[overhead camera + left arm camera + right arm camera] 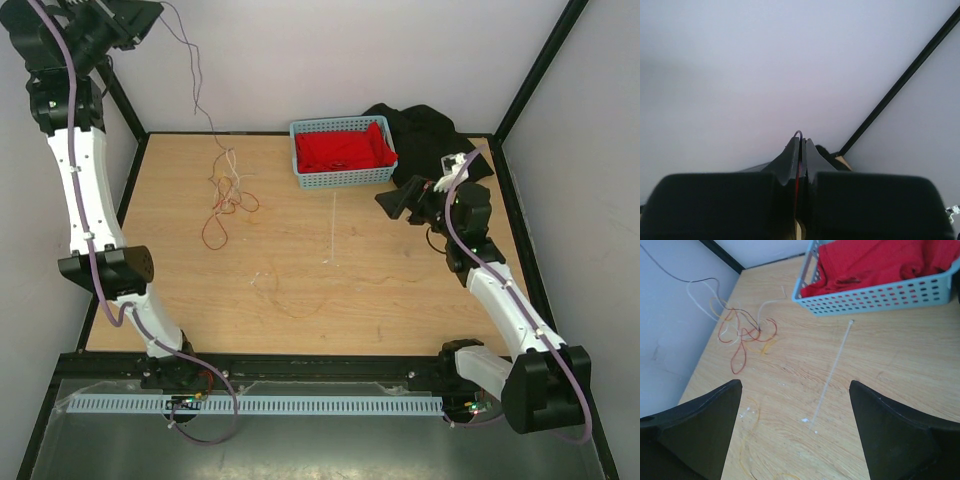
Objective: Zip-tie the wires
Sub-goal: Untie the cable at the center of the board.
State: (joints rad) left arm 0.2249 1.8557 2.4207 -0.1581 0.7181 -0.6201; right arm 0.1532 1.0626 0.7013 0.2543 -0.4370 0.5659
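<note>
The left gripper (801, 150) is raised high at the far left, its jaws shut on a thin strand of the wires (228, 195), whose tangle lies below on the far-left part of the table (400, 310). The right gripper (796, 390) hovers wide open and holds nothing, with the zip tie (832, 372) lying flat between its fingers' lines of sight, just near of the basket (865, 295). The step in hand is probably fetching the red cloth. I would bring the fingers straight down across the strip's width near its middle, since a flat thin strip slips easily, and keep clear of the basket wall. By count there are 1 zip tie, 1 light-blue basket holding 1 red cloth (875, 260), 1 black cloth (430, 135) at the far right, and 1 faint loose strand (290, 300) near the middle. The tangled wires cannot be counted, though red-orange, whitish, yellowish and dark ones show.
</note>
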